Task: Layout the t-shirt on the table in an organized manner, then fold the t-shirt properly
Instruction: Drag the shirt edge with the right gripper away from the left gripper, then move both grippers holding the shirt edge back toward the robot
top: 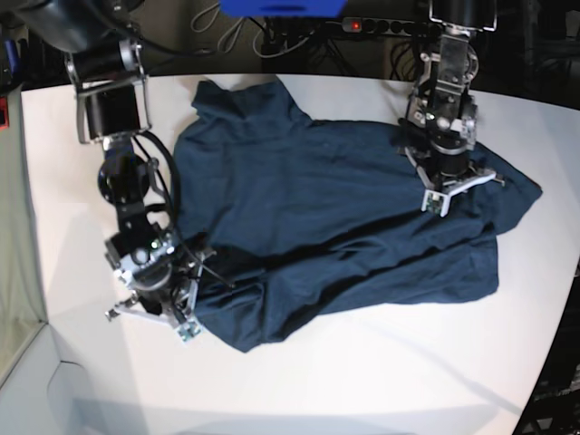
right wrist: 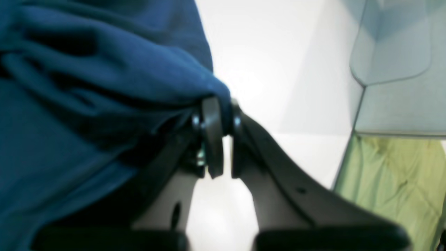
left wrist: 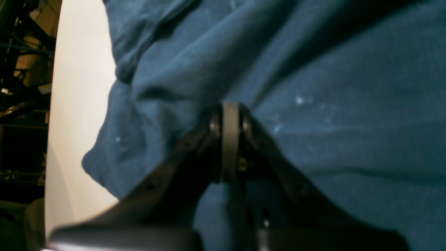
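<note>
Soft matte navy t-shirt [top: 335, 208], rumpled with long diagonal creases, sprawled over most of the smooth white table [top: 381, 381], reaching from the far edge toward the middle, nearer the right side of the base view. Fabric shows faint pale lint specks in the left wrist view. Left gripper [left wrist: 230, 115] clenched, black fingers pinching a ridge of cloth near the shirt's right-hand edge. Right gripper [right wrist: 217, 120] clamped on a bunched fold at the shirt's near-left corner. Grey-green panel [right wrist: 390, 174] beside the table edge.
</note>
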